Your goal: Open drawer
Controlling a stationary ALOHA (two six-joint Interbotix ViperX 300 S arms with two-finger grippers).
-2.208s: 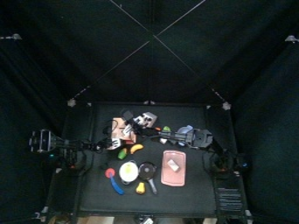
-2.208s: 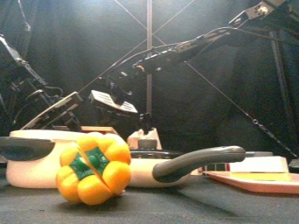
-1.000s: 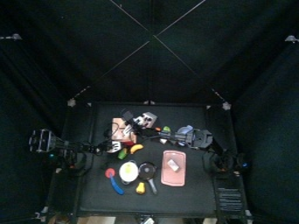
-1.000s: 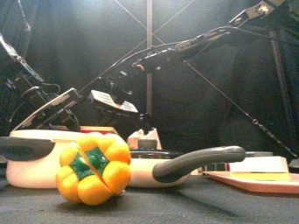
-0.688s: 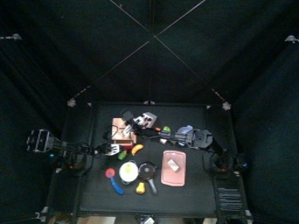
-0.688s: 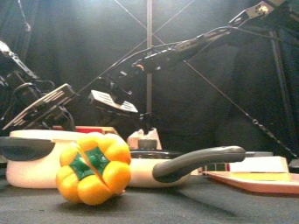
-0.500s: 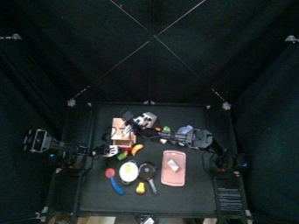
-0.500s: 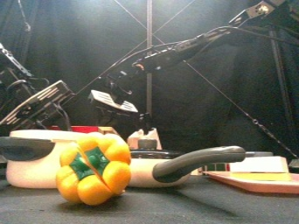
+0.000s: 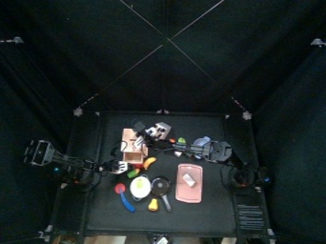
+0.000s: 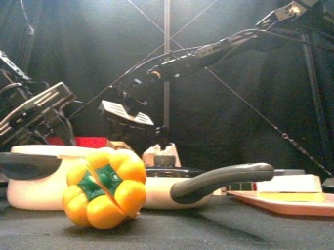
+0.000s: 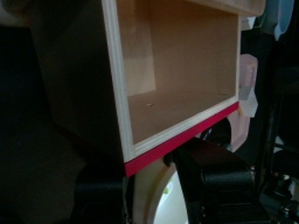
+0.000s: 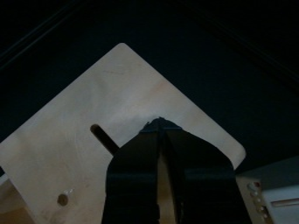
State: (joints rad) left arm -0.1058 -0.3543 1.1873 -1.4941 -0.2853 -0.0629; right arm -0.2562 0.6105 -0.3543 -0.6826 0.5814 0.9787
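Observation:
The drawer (image 9: 132, 143) is a tan wooden box unit at the table's back left. In the left wrist view the drawer (image 11: 176, 70) shows an empty open cavity with a red lower edge. My left gripper (image 9: 112, 170) is right at the drawer's front, its fingers at the red edge, jaws open and nothing between them. The right arm reaches across from the right. Its gripper (image 10: 158, 135) hangs down onto the unit's pale top part (image 10: 160, 154). In the right wrist view the gripper (image 12: 160, 131) is shut over the face of a pale wooden panel (image 12: 117, 114), gripping nothing.
A yellow bell pepper (image 10: 104, 187) and a white pan (image 10: 39, 176) with a black handle (image 10: 222, 181) stand at the table's front. The pink board (image 9: 189, 181) lies front right. Small food pieces lie around the pan.
My left arm has moved toward the front, drawing the drawer open, and risen a little. The right arm and the drawer unit have stayed where they were.

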